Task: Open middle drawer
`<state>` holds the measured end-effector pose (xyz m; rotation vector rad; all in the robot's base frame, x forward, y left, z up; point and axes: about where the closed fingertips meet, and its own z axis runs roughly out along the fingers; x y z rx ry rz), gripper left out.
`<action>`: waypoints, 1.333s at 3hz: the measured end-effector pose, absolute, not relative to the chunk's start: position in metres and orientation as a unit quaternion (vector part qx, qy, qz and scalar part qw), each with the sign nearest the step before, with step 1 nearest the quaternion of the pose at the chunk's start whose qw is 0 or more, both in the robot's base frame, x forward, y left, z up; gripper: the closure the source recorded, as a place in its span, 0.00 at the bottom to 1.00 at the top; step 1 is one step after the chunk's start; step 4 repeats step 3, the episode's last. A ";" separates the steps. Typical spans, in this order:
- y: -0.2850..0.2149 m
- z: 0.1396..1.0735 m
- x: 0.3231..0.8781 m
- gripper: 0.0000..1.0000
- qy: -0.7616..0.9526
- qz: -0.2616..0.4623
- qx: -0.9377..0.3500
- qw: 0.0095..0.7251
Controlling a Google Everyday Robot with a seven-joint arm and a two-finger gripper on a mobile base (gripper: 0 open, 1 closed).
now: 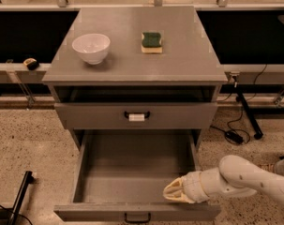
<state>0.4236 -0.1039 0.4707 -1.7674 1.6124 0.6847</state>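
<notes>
Middle drawer (132, 172): being presented fully extended. Gripper (175, 194): being held behind the drawer's front panel, seemingly for outward pushing; grip state cannot be told.

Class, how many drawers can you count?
2: the tagged upper drawer; the middle drawer pulled out below. Another may hide underneath. The gripper is at the middle drawer's front right corner.
</notes>
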 end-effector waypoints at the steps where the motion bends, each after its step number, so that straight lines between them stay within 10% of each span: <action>1: -0.119 0.494 0.435 0.81 0.609 0.238 -0.625 0.426; 3: -0.146 0.496 0.424 0.27 0.624 0.221 -0.606 0.441; 4: -0.146 0.496 0.424 0.27 0.624 0.221 -0.606 0.441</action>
